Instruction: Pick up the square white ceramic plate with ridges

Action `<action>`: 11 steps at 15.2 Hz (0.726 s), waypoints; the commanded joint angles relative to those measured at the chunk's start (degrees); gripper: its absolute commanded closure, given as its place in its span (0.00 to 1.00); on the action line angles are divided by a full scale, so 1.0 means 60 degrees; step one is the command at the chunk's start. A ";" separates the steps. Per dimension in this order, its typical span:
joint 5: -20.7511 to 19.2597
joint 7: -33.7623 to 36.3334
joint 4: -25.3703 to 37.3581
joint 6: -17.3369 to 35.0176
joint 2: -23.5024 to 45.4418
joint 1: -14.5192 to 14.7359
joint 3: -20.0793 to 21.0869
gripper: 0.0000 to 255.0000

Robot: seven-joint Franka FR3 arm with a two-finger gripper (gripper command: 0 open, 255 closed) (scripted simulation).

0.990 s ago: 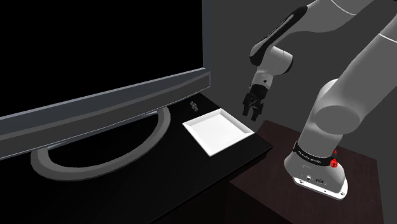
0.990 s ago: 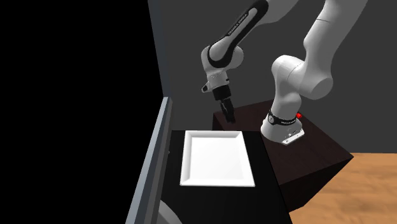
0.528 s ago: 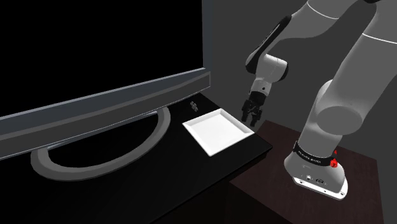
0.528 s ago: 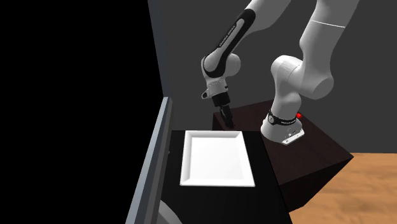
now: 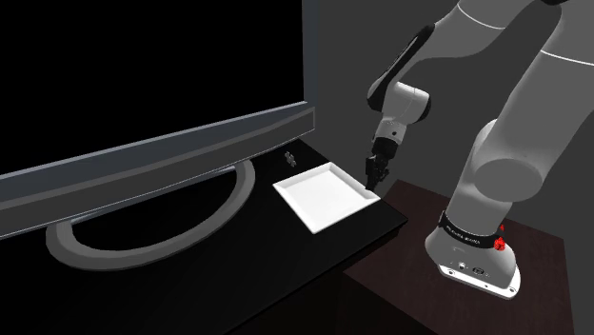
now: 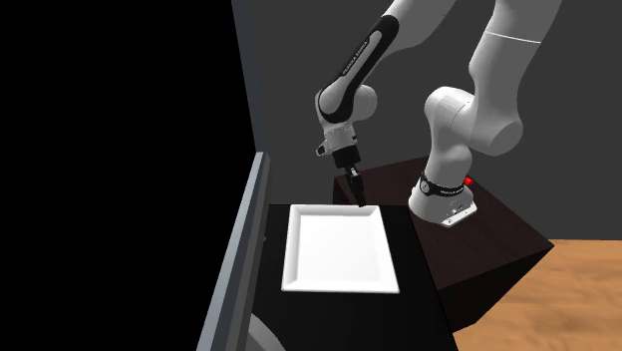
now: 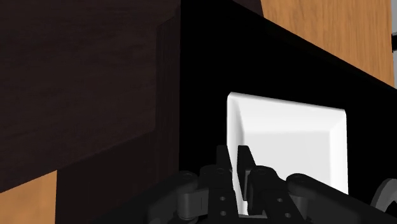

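Plate (image 5: 326, 195) is laid flat at one end of the black surface (image 5: 238, 262), its edges set parallel to the surface's. It is drawn plain white and nearly square, with a raised, sloping rim; no long axis can be told. One edge of its rim is pinched by the claw (image 7: 234, 167).

White arm (image 5: 514, 143), dark joints (image 6: 371, 48), black gripper (image 5: 373, 183); dark lettered band (image 5: 465, 231) round the base (image 5: 481, 273) (red marks (image 5: 500, 244) at 3 o'clock).
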 commanded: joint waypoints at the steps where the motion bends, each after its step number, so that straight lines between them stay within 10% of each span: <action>1: 0.0002 0.0001 0.0001 0.0002 0.0001 0.0000 0.0000 1.00; 11: -0.1102 0.1376 -0.0022 -0.0738 -0.1514 -0.0466 0.0204 1.00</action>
